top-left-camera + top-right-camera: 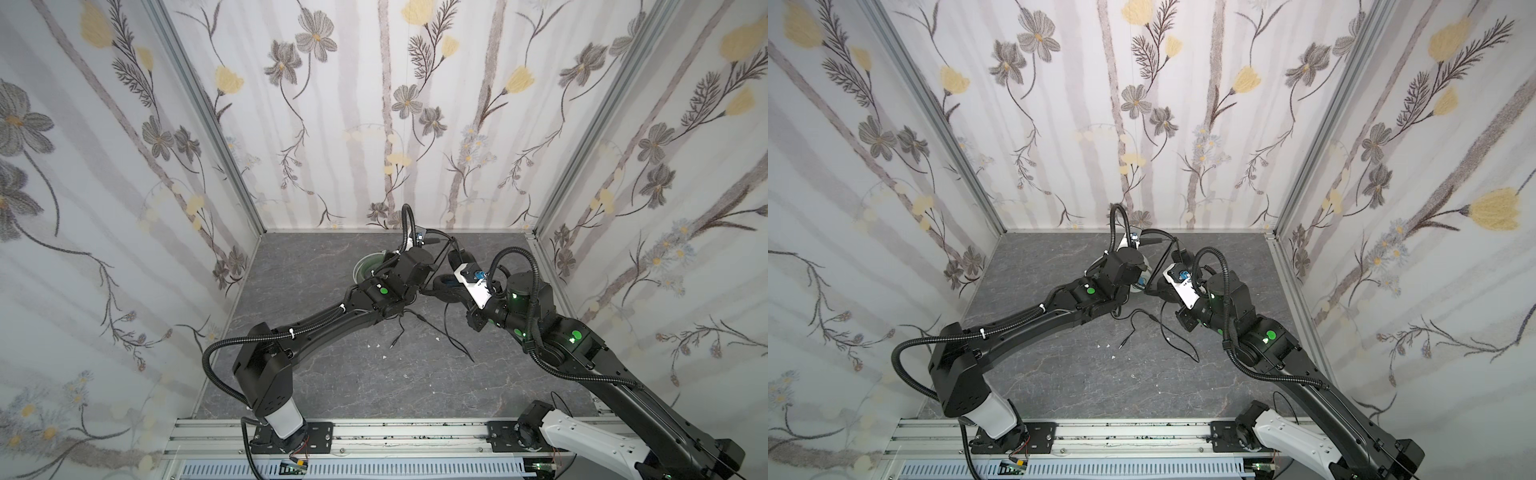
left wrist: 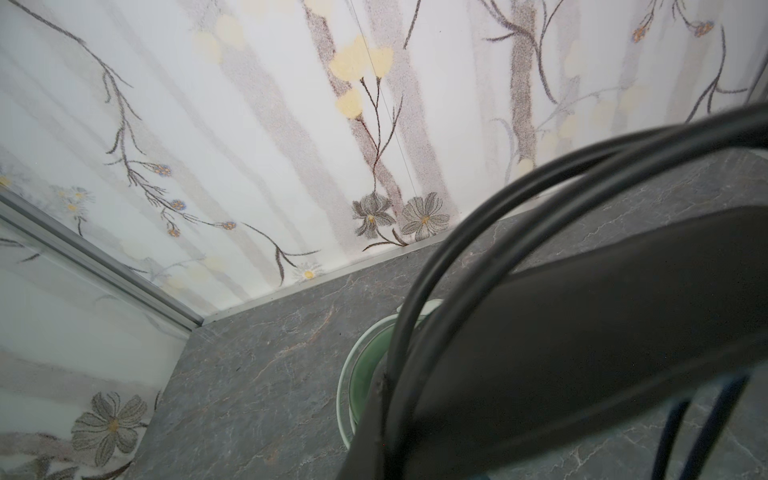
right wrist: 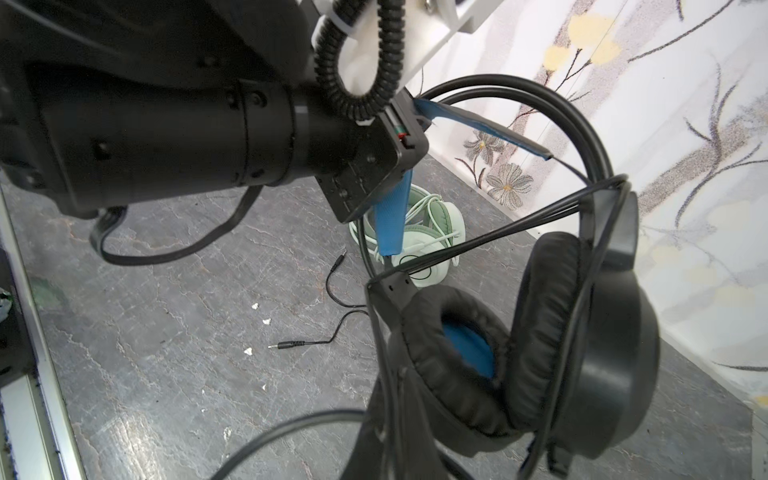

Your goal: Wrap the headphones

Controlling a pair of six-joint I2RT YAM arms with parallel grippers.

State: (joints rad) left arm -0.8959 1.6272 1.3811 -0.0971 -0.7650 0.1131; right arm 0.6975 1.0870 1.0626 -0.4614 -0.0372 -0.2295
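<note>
Left end effector (image 1: pixel 436 240) clamps black blue-lined over-ear headset (image 3: pixel 582 332) by headband, right end effector (image 1: pixel 455 255) seemingly pinches its thin black cable (image 3: pixel 498 232); overtension could shed loops.

No legible text or labels.

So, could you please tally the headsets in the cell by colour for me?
Black headset: 1
Mint-green headset: 1
Total: 2
</note>
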